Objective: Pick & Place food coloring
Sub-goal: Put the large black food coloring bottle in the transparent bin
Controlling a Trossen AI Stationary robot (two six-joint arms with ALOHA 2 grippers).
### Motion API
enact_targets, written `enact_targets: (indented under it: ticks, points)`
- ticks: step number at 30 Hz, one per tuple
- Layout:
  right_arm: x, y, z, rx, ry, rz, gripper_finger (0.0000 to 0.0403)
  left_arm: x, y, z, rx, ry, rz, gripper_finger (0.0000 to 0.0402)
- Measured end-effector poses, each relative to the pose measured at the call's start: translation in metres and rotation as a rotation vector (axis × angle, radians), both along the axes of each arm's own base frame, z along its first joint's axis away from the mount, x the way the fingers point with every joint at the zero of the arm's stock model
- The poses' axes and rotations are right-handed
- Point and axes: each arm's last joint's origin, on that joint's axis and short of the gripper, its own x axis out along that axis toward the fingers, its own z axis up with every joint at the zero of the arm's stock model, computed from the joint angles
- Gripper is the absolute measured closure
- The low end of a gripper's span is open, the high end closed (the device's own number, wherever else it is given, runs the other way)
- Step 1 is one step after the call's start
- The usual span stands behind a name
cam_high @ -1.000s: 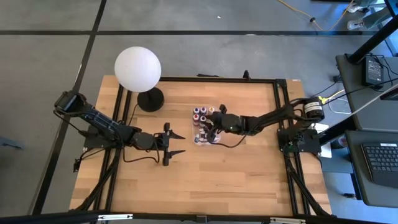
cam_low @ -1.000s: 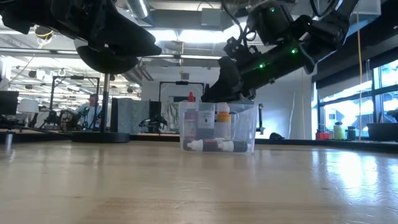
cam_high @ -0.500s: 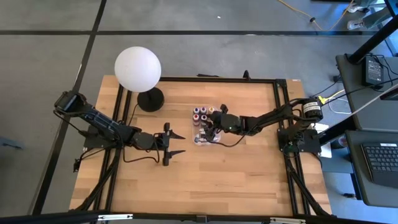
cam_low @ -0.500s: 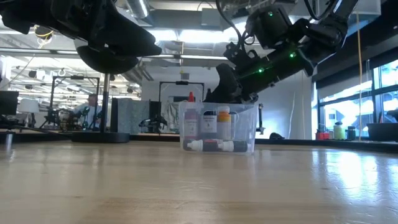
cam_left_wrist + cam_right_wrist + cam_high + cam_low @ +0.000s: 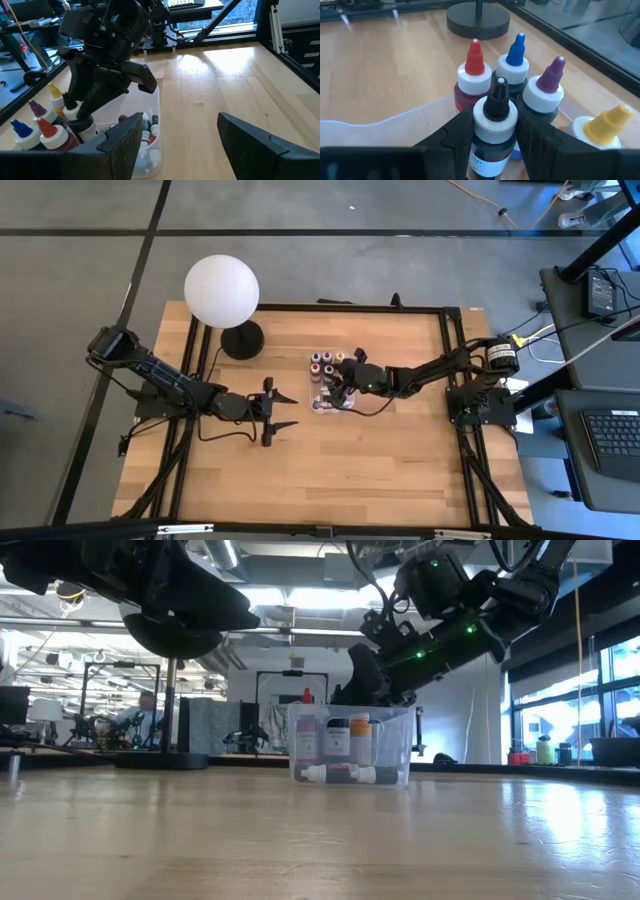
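I'm seeing right gripper (image 5: 492, 132) pinching black-tipped food coloring bottle (image 5: 495, 122) at its neck, inside clear plastic box (image 5: 349, 745) at table centre. Red-tipped bottle (image 5: 473, 75), blue-tipped bottle (image 5: 515, 62), purple-tipped bottle (image 5: 548, 87) and yellow-tipped bottle (image 5: 601, 129) standing upright just beyond it, packed close. More bottles lying flat on box floor (image 5: 347, 774). Left gripper (image 5: 275, 411) hovering just left of box, fingers spread wide. White globe lamp (image 5: 221, 290) sitting far left on table (image 5: 380, 470).

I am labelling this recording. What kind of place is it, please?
Probably a robotics lab or workshop: a wooden table in a black frame, exposed ceiling ducts, and side desks with a keyboard and cables.
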Motion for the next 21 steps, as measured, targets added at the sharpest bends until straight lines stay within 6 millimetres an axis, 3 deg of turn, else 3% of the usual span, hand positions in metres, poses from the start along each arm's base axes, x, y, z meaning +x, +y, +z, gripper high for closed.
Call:
enact_targets:
  ticks: [21]
  points:
    - [-0.001,-0.0012,-0.0009,0.025,-0.008,-0.052,0.0254,0.0,0.0,0.0,0.0,0.0,0.0,0.0148]
